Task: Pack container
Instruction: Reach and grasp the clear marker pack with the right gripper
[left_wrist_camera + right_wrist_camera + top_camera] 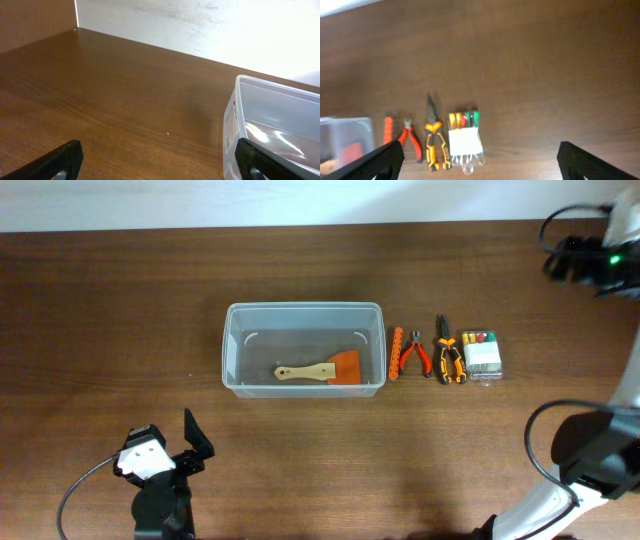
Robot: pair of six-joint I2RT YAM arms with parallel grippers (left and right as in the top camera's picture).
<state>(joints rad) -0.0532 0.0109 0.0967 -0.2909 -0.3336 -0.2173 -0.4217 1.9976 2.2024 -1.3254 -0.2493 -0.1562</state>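
The clear plastic container (303, 308) stands mid-table. It holds a scraper (320, 370) with a wooden handle and an orange blade. The container's corner also shows in the left wrist view (280, 120) and at the left edge of the right wrist view (345, 131). My left gripper (159, 152) is open and empty, low over the table front-left of the container (188, 445). My right gripper (480, 157) is open and empty, held high over the table, behind and to the right of the tools. Its wrist shows blurred at the overhead view's top right (598, 255).
Right of the container lie, in a row, a small orange tool (397, 352), red-handled cutters (417, 356), orange-and-black pliers (449, 360) and a clear pack of screwdriver bits (482, 356). All also show in the right wrist view. The right arm's base (595, 455) sits front right.
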